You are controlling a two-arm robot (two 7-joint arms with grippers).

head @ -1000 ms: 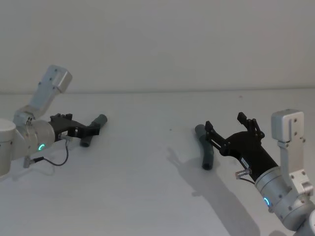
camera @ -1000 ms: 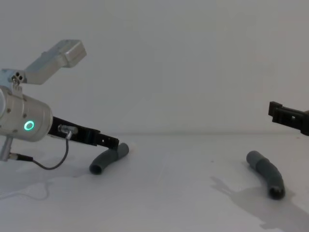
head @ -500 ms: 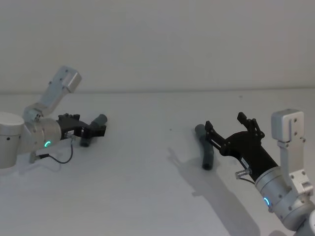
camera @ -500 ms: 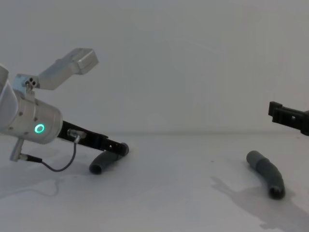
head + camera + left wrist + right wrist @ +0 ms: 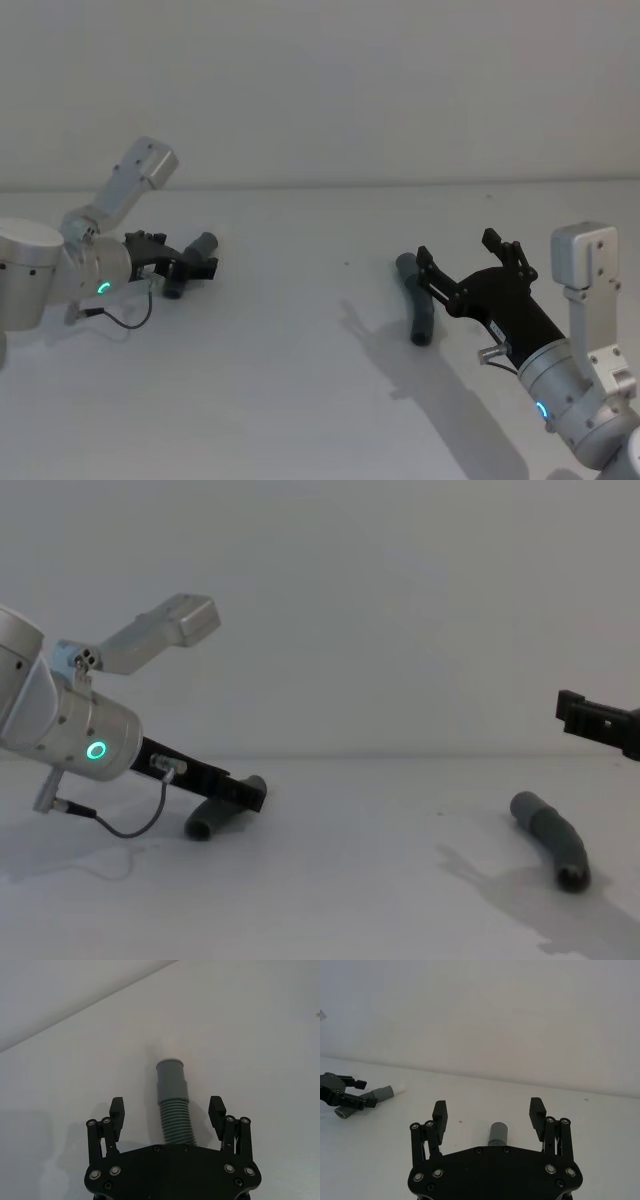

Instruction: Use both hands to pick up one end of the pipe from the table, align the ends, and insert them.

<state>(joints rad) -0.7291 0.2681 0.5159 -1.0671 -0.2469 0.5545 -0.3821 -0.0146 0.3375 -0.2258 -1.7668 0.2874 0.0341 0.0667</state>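
White table (image 5: 300, 400), plain wall (image 5: 320, 80) behind it, two grey pipe pieces lying on the table, left pipe piece (image 5: 205, 242), right pipe piece (image 5: 421, 312), two black tools, left tool (image 5: 167, 1106) spread around the left pipe piece, right tool (image 5: 457, 247) spread above the table's right side.

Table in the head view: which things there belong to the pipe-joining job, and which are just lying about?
Part of the job:
- left pipe piece, straddled by the open left gripper
- right pipe piece, by the open right gripper
- the table they lie on

Just there:
- the thin looping cable
- the blank wall behind
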